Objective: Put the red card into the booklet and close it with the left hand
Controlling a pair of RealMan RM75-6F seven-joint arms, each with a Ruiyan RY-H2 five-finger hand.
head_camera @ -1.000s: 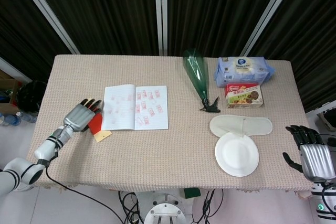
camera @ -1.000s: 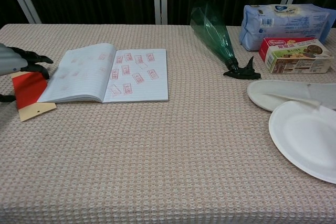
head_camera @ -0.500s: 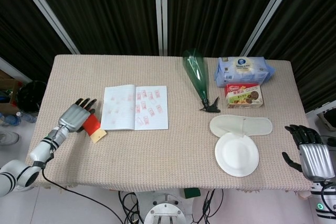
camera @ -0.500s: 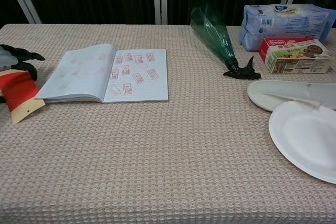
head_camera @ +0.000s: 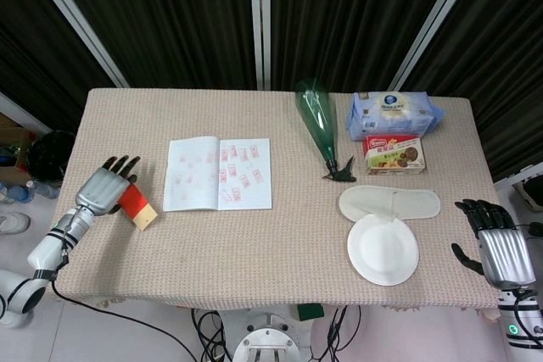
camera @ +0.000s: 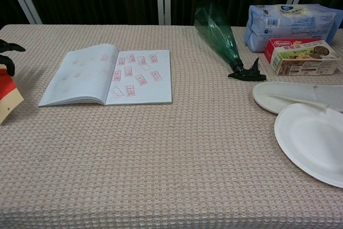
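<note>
Since the earlier frame the left hand (head_camera: 103,188) has drawn back toward the table's (head_camera: 254,243) left edge, taking the red card (head_camera: 136,206) away from the booklet (head_camera: 219,174). It grips the card at that edge, tan end pointing down-right, while the booklet lies open and flat on the left half of the table. The right hand (head_camera: 499,247) hangs off the right front corner, fingers apart and empty, beside the plate (head_camera: 383,249); slipper (head_camera: 390,203), box (head_camera: 394,155), wipes (head_camera: 394,114) and bottle (head_camera: 320,122) fill the right rear.
</note>
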